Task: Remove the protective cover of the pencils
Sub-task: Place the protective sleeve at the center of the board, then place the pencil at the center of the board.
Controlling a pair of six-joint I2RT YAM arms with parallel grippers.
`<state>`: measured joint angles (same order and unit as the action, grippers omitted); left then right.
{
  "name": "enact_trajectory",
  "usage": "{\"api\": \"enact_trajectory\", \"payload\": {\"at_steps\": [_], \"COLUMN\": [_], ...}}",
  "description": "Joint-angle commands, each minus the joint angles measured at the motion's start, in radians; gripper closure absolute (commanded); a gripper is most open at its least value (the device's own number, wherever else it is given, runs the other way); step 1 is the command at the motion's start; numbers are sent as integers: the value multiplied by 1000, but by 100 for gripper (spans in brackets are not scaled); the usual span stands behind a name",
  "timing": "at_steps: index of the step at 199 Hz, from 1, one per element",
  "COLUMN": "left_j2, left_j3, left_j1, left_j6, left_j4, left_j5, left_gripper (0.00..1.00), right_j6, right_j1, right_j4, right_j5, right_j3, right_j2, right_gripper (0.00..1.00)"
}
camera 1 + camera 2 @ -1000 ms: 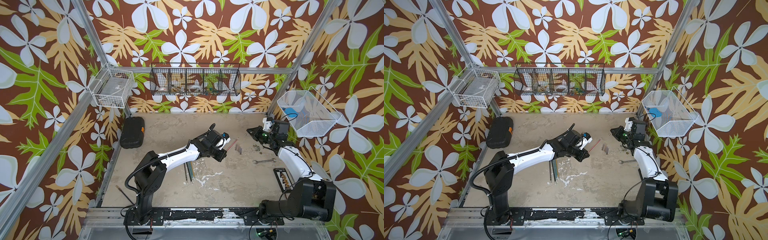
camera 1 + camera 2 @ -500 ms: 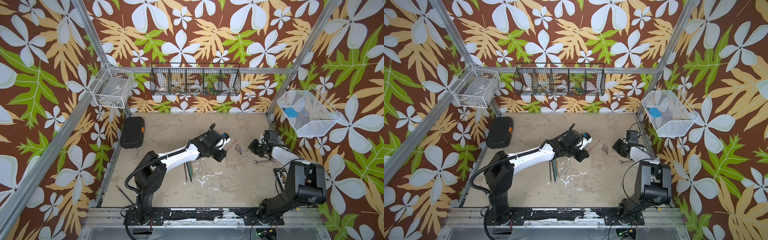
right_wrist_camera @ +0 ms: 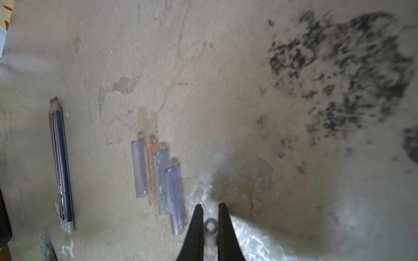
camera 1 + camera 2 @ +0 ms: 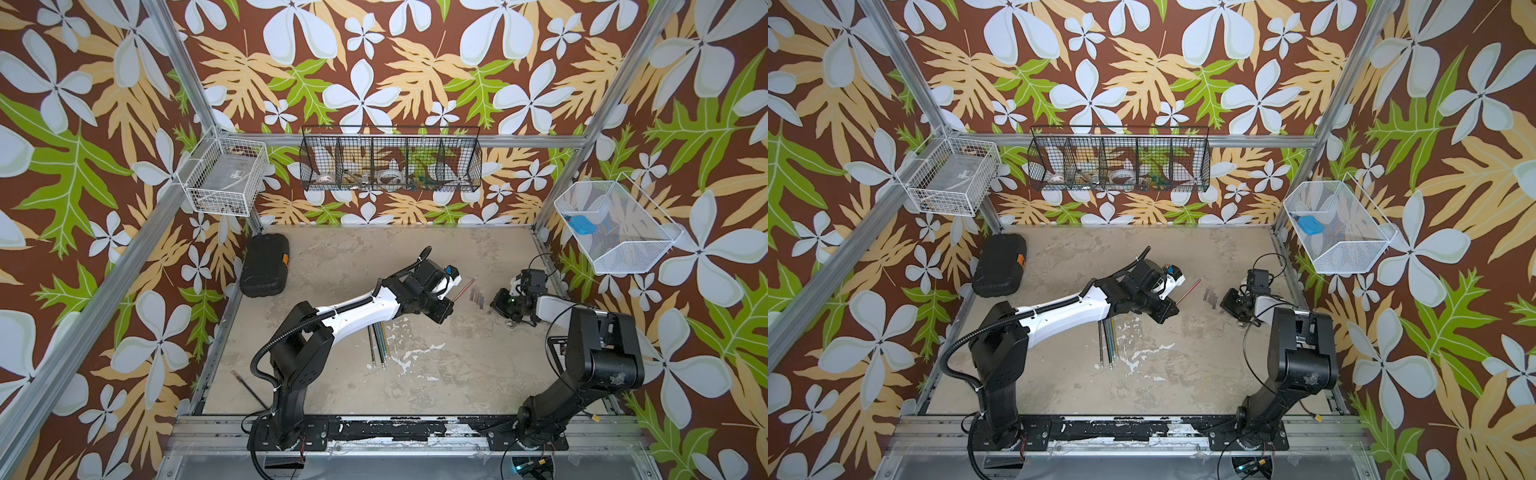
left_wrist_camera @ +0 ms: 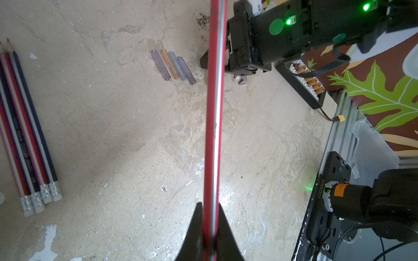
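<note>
Clear cap (image 3: 210, 226): my right gripper (image 3: 209, 206) is pinching it, four loose caps (image 3: 158, 178) lying parallel alongside; left gripper (image 5: 209, 205) is clamping red pencil (image 5: 214, 101).

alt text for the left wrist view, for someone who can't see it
The left gripper is shut on a red pencil that runs straight away from the camera over the table. Beyond it four tinted clear caps lie side by side near the black right arm, and four more pencils lie together off to one side.
</note>
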<state>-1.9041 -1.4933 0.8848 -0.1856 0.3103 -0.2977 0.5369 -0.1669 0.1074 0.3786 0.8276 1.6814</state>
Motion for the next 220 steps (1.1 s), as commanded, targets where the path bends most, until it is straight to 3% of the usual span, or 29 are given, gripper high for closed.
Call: {"api": "enact_trajectory", "payload": {"at_steps": [1, 50, 78, 147, 190, 220], "left_j2": [-1, 4, 8, -12, -55, -91], "left_j3": [-7, -8, -8, -13, -16, -31], "left_j1": [1, 1, 2, -7, -106, -192], "left_j6": [5, 5, 6, 10, -17, -11], "left_j4": [6, 7, 10, 15, -2, 11], "left_j5": [-11, -18, -14, 4, -41, 9], "left_gripper": [100, 100, 100, 100, 100, 100], "right_j6": [-17, -13, -10, 0, -2, -21], "right_j1": [9, 21, 20, 21, 21, 20], "right_j4": [-33, -37, -37, -41, -36, -57], "right_j5": [26, 31, 26, 52, 65, 87], "right_j3": [-1, 15, 13, 16, -29, -142], "right_j2": [17, 35, 29, 1, -128, -312], "right_gripper": [92, 84, 75, 75, 74, 74]}}
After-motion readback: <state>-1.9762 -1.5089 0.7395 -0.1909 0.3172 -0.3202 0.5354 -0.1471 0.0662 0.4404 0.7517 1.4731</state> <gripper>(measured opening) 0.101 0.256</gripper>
